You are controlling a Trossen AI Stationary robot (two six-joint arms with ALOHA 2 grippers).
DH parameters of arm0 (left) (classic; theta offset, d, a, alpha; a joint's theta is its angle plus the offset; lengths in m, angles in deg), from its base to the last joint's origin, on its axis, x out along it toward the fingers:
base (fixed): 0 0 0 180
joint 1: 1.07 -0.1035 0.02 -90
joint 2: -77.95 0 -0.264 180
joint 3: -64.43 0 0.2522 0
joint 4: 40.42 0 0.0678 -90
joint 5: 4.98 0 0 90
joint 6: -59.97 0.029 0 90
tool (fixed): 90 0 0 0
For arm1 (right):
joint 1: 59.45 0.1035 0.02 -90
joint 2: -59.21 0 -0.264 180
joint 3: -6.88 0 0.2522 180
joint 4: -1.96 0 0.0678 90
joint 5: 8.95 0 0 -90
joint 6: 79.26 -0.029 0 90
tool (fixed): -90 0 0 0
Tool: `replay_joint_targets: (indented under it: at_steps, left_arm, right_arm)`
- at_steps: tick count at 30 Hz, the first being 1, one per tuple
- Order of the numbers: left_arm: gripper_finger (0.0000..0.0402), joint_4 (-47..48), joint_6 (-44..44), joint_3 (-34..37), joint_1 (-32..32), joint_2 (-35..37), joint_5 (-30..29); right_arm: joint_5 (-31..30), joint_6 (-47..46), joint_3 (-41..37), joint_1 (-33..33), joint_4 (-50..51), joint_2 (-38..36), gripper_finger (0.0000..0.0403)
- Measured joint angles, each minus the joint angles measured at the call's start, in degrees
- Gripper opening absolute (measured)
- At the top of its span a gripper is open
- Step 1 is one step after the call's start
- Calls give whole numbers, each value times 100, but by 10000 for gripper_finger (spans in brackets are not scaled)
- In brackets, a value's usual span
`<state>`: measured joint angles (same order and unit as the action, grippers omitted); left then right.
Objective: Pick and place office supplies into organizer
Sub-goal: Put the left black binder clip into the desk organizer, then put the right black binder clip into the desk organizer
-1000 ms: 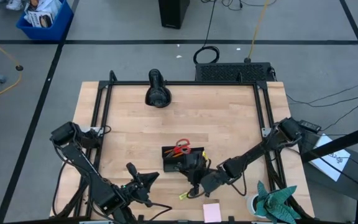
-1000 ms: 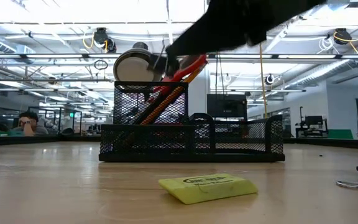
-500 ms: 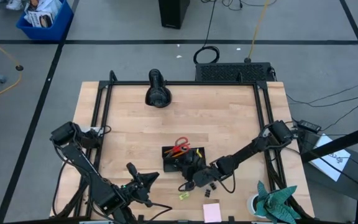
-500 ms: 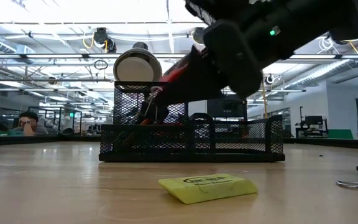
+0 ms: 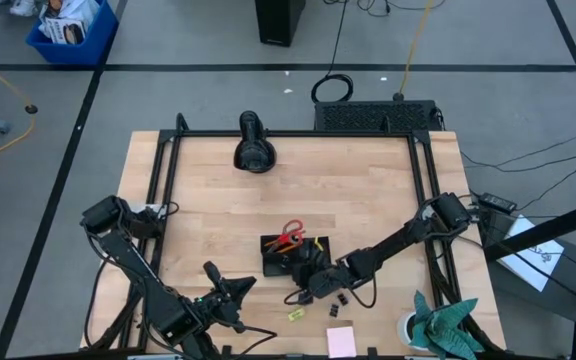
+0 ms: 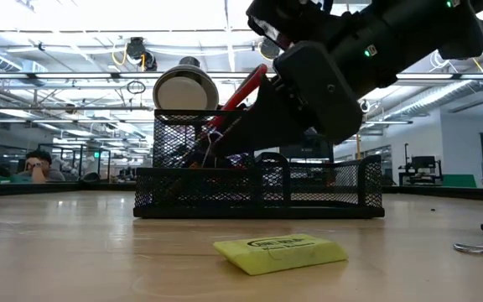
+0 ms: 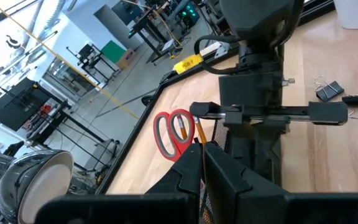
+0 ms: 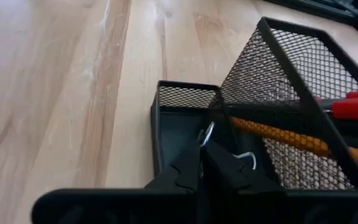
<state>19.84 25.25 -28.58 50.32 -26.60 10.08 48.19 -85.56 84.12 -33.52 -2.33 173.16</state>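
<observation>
Dropping step: you're holding the right gripper (image 8: 202, 148) over the organizer (image 8: 156, 118), fingers pinching a binder clip (image 8: 207, 133). Next: open, then retract. Left gripper (image 5: 230, 293) is sitting closed nr front edge.

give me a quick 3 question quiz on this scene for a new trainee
1. True or false: the red scissors already stand in the mesh organizer.
2. Which gripper is at the organizer? A left B right
3. Fill in: the right gripper pinches a binder ____ over a low compartment.

Key: 1 true. 2 B; the left gripper waits near the table's front edge. 3 clip. Left outside on the table: a yellow eraser, more clips and a pink pad.
</observation>
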Motion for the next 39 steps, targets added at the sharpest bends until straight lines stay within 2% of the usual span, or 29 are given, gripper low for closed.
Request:
replay_joint_targets:
  at_steps: [15,22,29,31,35,39]
  left_arm:
    - [26,-2,-9,0,0,0,2]
    - [26,-5,-9,0,0,0,37]
    - [26,-14,-31,0,0,0,228]
    - [26,-16,-31,0,0,0,264]
    - [26,-28,-55,0,0,0,295]
    - [26,-31,-63,0,0,0,299]
  right_arm:
    - [-12,-224,1,30,-13,-35,72]
    - [-6,70,0,434,353,-719,101]
    - [1048,103,4,1144,1266,-1371,118]
    - [929,-195,3,1287,1778,-1447,118]
    - [-195,-1909,-51,1418,2932,-1550,112]
    - [-305,-3181,-85,1479,3688,-1543,110]
